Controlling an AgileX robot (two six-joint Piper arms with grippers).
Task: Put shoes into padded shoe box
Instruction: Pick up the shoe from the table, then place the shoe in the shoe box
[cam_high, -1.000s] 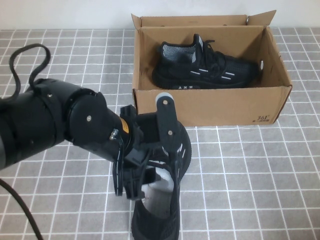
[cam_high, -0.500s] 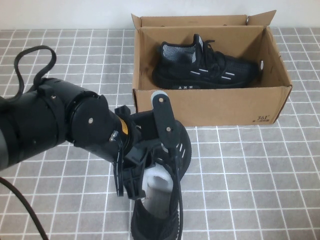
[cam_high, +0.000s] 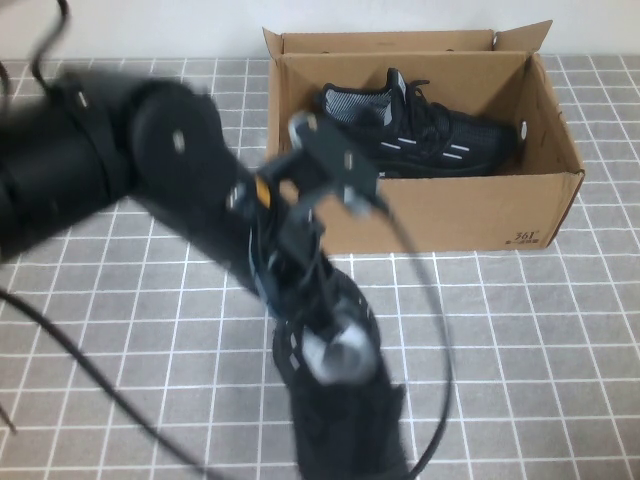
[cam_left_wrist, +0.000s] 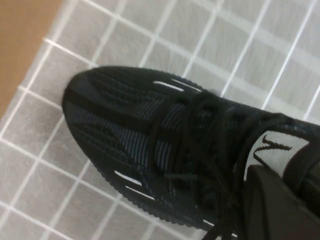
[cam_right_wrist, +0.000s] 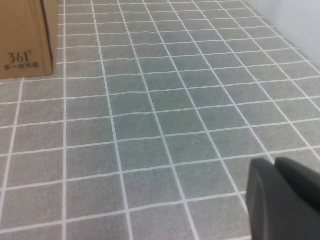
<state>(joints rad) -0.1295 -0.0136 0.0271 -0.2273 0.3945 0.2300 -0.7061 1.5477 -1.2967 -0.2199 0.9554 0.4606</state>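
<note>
One black sneaker (cam_high: 420, 135) lies on its side inside the brown cardboard shoe box (cam_high: 430, 212) at the back. The second black sneaker (cam_high: 345, 420) hangs toe-down in front of the box, blurred, in my left gripper (cam_high: 328, 335). In the left wrist view this sneaker (cam_left_wrist: 150, 145) shows its laces and white dashes over the tiled floor. One dark finger (cam_left_wrist: 280, 205) sits at its grey-lined opening, shut on it. A corner of the box (cam_left_wrist: 20, 45) shows beside the toe. My right gripper (cam_right_wrist: 282, 200) is shut and empty, low over the tiles, out of the high view.
The surface is a grey cloth with a white grid (cam_high: 520, 340). The box's flaps stand open at the back (cam_high: 390, 40). Its "361" print (cam_right_wrist: 19, 56) shows in the right wrist view. A black cable (cam_high: 430, 360) loops beside the held sneaker.
My left arm has swung up and back toward the box. The sneaker has risen off the cloth with it and now hangs from the gripper.
</note>
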